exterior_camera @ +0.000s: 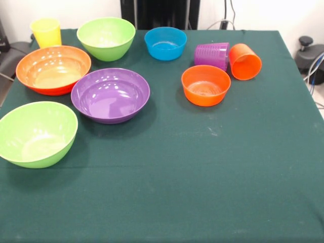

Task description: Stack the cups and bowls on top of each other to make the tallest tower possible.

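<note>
In the front view a yellow cup (46,32) stands upright at the far left. A purple ribbed cup (212,54) and an orange cup (245,61) lie on their sides at the far right. A large orange bowl (53,69), a purple bowl (110,95) and two lime green bowls (106,38) (36,133) sit open side up on the left half. A small blue bowl (165,43) and a small orange bowl (205,85) sit near the middle. The pink bowl is out of view. The gripper does not show.
A dark green cloth (202,177) covers the table. The robot's black pedestal (159,12) stands at the far edge. Cables and a black object (311,55) lie off the table's right side.
</note>
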Controlling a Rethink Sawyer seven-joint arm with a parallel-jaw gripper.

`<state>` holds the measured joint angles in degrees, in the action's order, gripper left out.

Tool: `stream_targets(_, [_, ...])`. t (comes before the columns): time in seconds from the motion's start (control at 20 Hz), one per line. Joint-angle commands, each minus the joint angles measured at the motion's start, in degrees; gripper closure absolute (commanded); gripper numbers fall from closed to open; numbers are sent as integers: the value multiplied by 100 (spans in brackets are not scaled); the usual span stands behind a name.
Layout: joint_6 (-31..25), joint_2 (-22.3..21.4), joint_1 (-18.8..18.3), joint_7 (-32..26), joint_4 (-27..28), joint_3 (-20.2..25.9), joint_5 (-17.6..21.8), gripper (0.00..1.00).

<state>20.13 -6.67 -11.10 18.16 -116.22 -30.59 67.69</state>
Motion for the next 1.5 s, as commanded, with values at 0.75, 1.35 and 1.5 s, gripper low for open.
stream_targets(0.75, [58,342,293,1000,858,822,-274,0])
stream_targets(1.35, [-13,635,254,1013,1063,1074,-161,0])
stream_targets(1.5, [-11,693,219,998,1111,1133,-87,0])
